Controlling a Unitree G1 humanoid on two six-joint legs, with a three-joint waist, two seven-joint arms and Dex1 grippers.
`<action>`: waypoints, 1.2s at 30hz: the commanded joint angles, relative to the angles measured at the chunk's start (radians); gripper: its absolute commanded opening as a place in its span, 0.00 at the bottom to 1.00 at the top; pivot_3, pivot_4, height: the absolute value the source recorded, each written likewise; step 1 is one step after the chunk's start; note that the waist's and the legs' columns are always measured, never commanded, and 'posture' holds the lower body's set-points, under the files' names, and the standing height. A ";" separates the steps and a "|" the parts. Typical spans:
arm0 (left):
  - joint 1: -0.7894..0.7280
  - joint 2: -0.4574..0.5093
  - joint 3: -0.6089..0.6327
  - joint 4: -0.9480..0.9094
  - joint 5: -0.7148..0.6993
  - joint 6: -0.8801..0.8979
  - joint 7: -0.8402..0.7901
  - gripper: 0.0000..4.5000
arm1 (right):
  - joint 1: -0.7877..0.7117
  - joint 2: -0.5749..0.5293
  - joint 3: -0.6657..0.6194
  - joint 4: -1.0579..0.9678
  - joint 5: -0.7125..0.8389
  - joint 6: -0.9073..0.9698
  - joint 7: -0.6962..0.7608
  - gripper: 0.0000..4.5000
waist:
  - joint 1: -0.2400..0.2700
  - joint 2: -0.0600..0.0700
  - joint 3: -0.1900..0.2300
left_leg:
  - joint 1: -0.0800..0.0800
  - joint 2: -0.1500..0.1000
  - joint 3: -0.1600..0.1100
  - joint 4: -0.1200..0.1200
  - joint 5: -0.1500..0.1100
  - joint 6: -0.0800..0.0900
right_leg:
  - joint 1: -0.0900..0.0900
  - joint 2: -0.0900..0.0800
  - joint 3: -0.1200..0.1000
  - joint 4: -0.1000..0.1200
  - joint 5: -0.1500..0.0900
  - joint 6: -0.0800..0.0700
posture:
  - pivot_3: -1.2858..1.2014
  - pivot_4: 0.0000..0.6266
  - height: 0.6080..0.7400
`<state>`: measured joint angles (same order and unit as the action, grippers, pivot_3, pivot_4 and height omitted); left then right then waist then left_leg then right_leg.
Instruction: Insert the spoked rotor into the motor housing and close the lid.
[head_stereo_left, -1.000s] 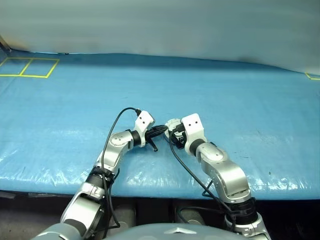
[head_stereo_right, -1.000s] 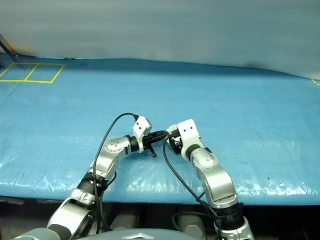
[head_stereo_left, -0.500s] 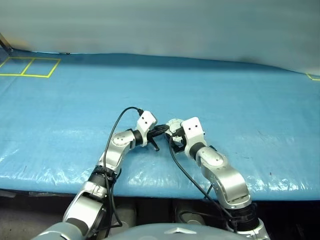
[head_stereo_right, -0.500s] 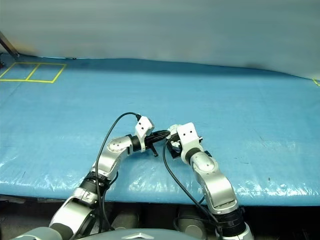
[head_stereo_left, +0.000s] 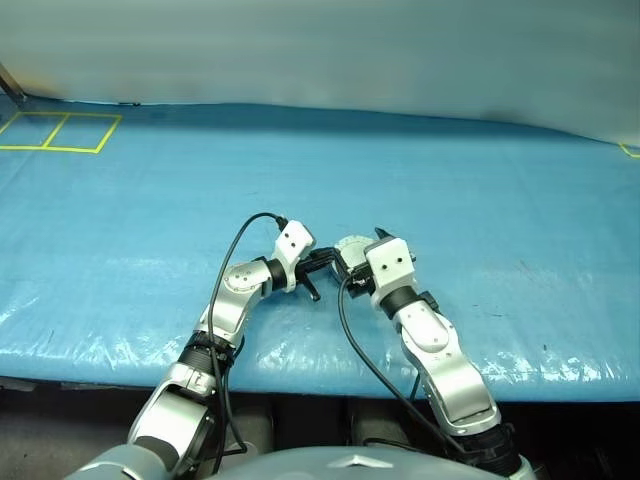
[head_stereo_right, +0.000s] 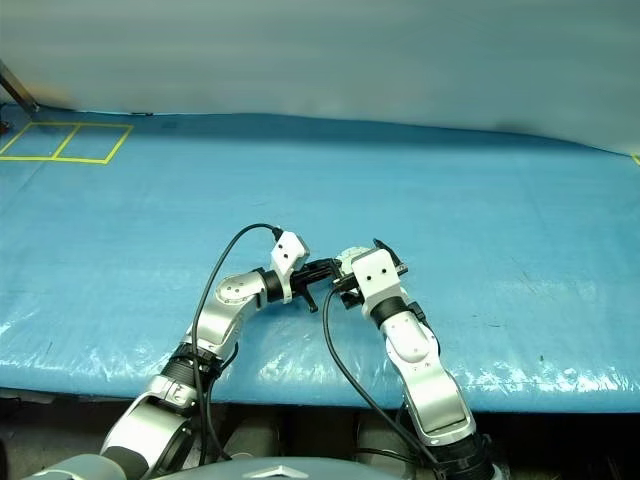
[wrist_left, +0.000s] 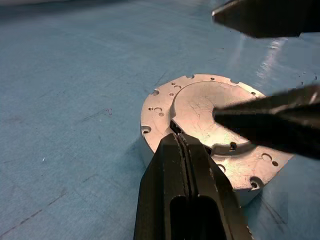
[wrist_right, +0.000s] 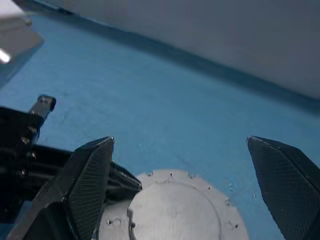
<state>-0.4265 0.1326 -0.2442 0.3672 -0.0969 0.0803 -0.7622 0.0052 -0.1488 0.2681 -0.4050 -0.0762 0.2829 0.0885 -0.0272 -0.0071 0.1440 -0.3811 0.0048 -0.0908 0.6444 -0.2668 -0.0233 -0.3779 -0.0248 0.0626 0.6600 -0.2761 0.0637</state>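
Risen, right gripper (wrist_right: 182, 185) gapes above closed lid (wrist_left: 200, 107); left gripper (wrist_left: 186, 150) shut at its rim.

surface: blue tarp (head_stereo_left: 480, 190), wrinkled, glossy | far: pale grey wall (head_stereo_left: 320, 50) | far left: yellow tape squares (head_stereo_left: 58, 133)

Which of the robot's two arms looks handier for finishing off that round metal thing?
Right, probably: the left gripper is shut with its tip on the closed lid, while the right gripper hangs open above it.
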 joint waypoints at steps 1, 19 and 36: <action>-0.002 -0.007 -0.014 -0.001 0.005 0.007 -0.007 0.00 | 0.007 0.025 -0.032 -0.042 0.033 -0.038 0.006 1.00 | 0.000 0.000 0.000 | 0.000 0.000 0.000 0.000 0.000 0.000 | 0.000 0.000 0.000 0.000 0.000 0.000 | 0.52 0.24 1.00; -0.005 -0.001 -0.002 0.000 0.019 0.005 0.011 0.00 | 0.089 0.156 -0.510 0.012 1.012 0.531 0.103 1.00 | -0.002 0.007 0.004 | 0.000 0.000 0.000 0.001 -0.001 0.001 | 0.000 0.000 0.000 0.002 0.000 0.000 | 0.52 0.24 1.00; -0.002 0.009 -0.004 -0.002 0.026 0.009 0.027 0.00 | 0.069 0.191 -0.508 0.205 1.029 0.510 0.115 0.86 | -0.010 0.006 0.004 | 0.001 0.000 0.001 0.002 -0.001 0.001 | 0.001 0.001 0.001 0.002 0.000 0.001 | 0.52 0.24 1.00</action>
<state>-0.4331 0.1415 -0.2363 0.3667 -0.0820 0.0807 -0.7369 0.0610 0.0312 -0.2457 -0.2197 0.9481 0.7962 0.2010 -0.0367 -0.0008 0.1477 -0.3804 0.0049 -0.0897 0.6461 -0.2674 -0.0218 -0.3771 -0.0243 0.0639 0.6623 -0.2756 0.0643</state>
